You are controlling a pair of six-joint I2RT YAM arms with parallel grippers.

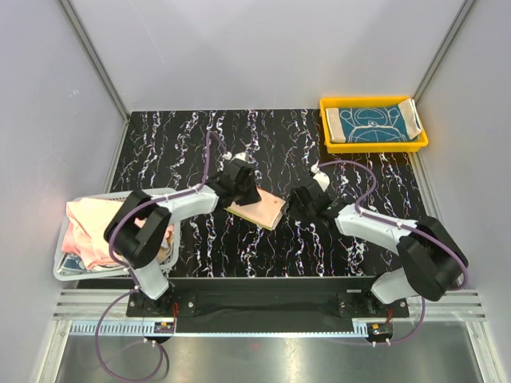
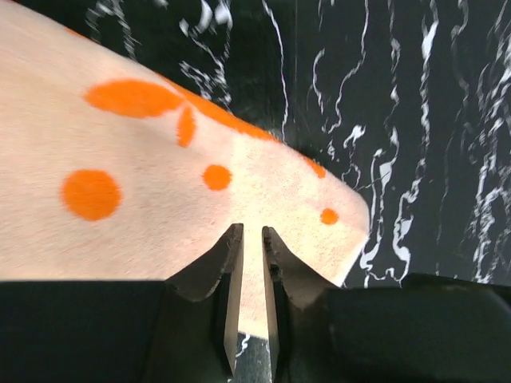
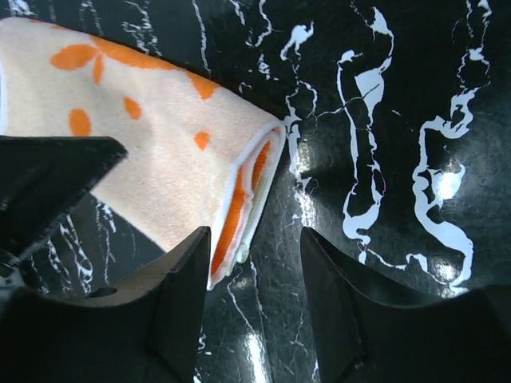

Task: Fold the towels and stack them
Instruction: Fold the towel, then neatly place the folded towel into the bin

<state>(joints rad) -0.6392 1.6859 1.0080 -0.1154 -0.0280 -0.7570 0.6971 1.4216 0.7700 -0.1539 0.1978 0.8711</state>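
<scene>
Orange towel (image 1: 263,209): cream with orange blobs; folded into a small rectangle; lies at mid-table (image 1: 176,152) between the two grippers; layered edges show at its right end, orange inside

Left gripper (image 2: 250,239): jaws drawn in to a thin slit; the towel's near edge shows beneath through the slit, not pinched; the rest of the cloth spreads away in front of the fingers

Right gripper (image 3: 255,239): jaws spread wide, low over the table; the towel's folded end lies in the gap, close by the left finger; whether it touches cannot be told; bare table under the right finger

Teal towel (image 1: 371,124): folded flat in the yellow tray (image 1: 375,147) at the far right corner, well apart

Pink towels (image 1: 92,227): loose heap in the white basket (image 1: 60,267) at the left edge, partly hidden by the left arm
</scene>
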